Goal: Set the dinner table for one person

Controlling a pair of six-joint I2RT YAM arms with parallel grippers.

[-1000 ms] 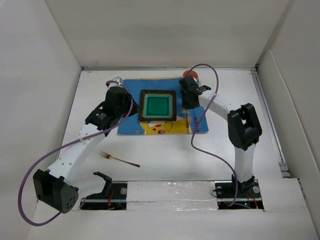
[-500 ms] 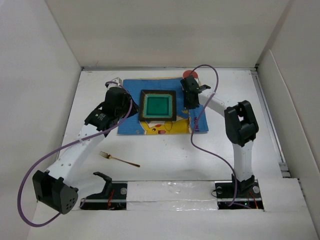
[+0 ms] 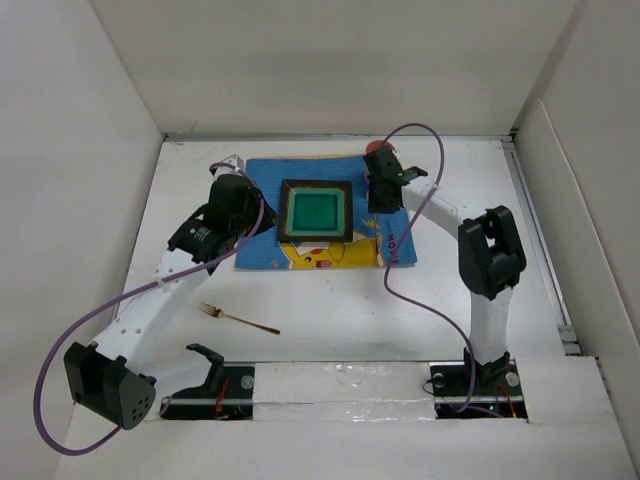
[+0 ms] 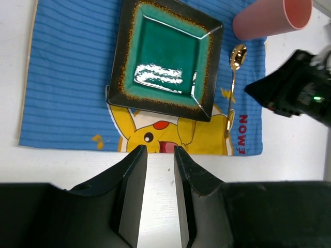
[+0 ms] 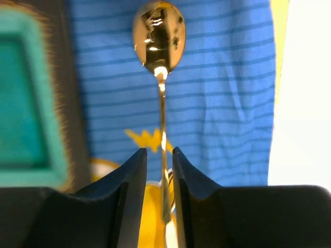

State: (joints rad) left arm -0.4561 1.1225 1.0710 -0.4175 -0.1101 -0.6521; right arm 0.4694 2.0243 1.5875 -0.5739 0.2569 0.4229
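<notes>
The white dinner table (image 3: 330, 310) carries a blue striped mat (image 3: 262, 200) with a square green plate (image 3: 315, 210) on it. A gold spoon (image 4: 231, 88) lies on the mat just right of the plate, bowl toward the back. A pink cup (image 4: 269, 18) stands upright at the mat's far right corner. My right gripper (image 3: 383, 190) hovers over the spoon (image 5: 158, 36); its jaws stand slightly apart either side of the handle, without gripping it (image 5: 160, 152). My left gripper (image 3: 243, 212) hangs above the mat's near left part, narrowly open and empty (image 4: 160, 151).
A gold fork (image 3: 238, 318) lies on the bare table near the front left, prongs to the left. White walls enclose the table on three sides. A purple cable loops off each arm.
The right gripper has shifted a little toward the back right over the spoon. The left arm has barely moved.
</notes>
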